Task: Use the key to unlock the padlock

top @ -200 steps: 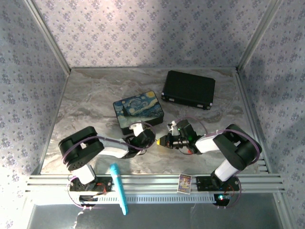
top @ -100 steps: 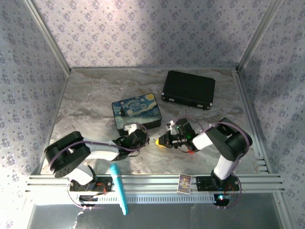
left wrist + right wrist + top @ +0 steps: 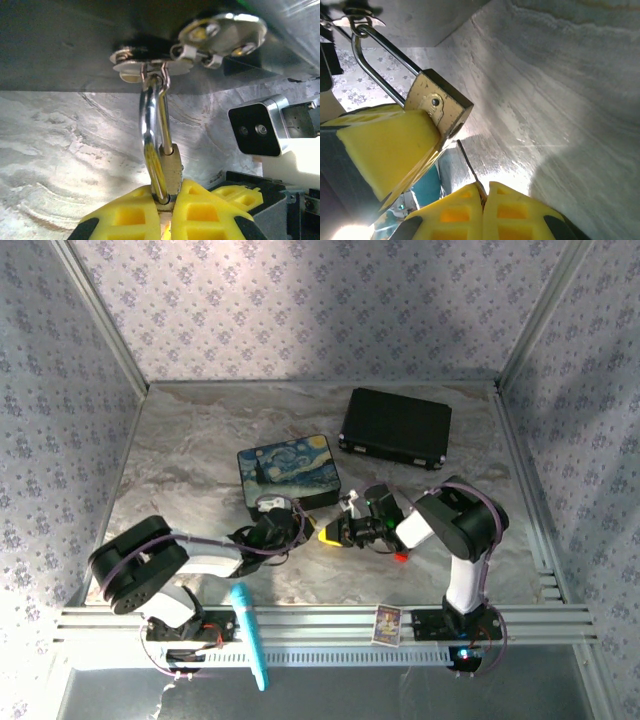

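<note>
1 padlock [image 3: 170, 165], shackle thru the latch [image 3: 150, 56] of 1 painted box [image 3: 290, 475], clamped in L gripper [image 3: 167, 200]; R gripper [image 3: 484, 192] pinched on 1 key [image 3: 467, 160], tip just beside the lock body.

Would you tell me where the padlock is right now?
In the left wrist view, the padlock is hooked on the box latch, its body pinched in the left claw; the right claw's key sits just beside it.

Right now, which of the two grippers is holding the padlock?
The left gripper: it clamps the brass padlock, while the right gripper pinches only the thin key.
</note>
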Available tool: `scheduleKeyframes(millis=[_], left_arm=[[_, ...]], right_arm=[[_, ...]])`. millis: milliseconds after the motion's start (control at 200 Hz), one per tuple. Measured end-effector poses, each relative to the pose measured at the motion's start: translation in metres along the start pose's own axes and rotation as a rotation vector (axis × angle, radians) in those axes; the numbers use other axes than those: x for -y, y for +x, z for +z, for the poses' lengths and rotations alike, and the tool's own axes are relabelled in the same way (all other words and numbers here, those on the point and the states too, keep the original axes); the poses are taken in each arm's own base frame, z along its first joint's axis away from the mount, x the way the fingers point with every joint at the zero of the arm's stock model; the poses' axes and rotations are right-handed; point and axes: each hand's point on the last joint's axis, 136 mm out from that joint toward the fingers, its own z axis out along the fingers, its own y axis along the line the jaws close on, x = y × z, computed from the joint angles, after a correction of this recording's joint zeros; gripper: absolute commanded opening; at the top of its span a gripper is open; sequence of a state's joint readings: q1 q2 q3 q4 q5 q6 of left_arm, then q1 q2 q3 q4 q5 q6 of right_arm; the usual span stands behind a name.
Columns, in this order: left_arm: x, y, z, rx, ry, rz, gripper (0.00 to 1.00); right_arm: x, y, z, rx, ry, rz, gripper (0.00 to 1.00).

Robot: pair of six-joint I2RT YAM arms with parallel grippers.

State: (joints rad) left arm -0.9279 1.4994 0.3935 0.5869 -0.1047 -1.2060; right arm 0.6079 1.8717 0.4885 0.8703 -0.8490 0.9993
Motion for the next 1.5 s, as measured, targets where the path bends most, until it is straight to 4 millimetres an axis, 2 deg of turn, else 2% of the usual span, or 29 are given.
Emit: scheduleKeyframes(millis=[305, 550, 1174, 1499], left_arm=[[0.001, 0.0, -0.002, -0.003, 0.031, -0.006, 0.0], [0.004, 0.001, -0.003, -0.011, 0.067, -0.019, 0.0], [0.009, 0.002, -0.003, -0.017, 0.112, -0.052, 0.0], [0.013, -0.001, 0.001, -0.016, 0.159, -0.114, 0.0]], right_arm=[[-0.001, -0.004, -0.011, 0.026, -0.05, 0.024, 0.0], [-0.006, -0.002, -0.012, 0.013, -0.074, 0.016, 0.0], [-0.006, -0.004, -0.009, 0.009, -0.093, 0.041, 0.0], [-0.007, -0.013, -0.013, -0.003, -0.139, 0.056, 0.0]])
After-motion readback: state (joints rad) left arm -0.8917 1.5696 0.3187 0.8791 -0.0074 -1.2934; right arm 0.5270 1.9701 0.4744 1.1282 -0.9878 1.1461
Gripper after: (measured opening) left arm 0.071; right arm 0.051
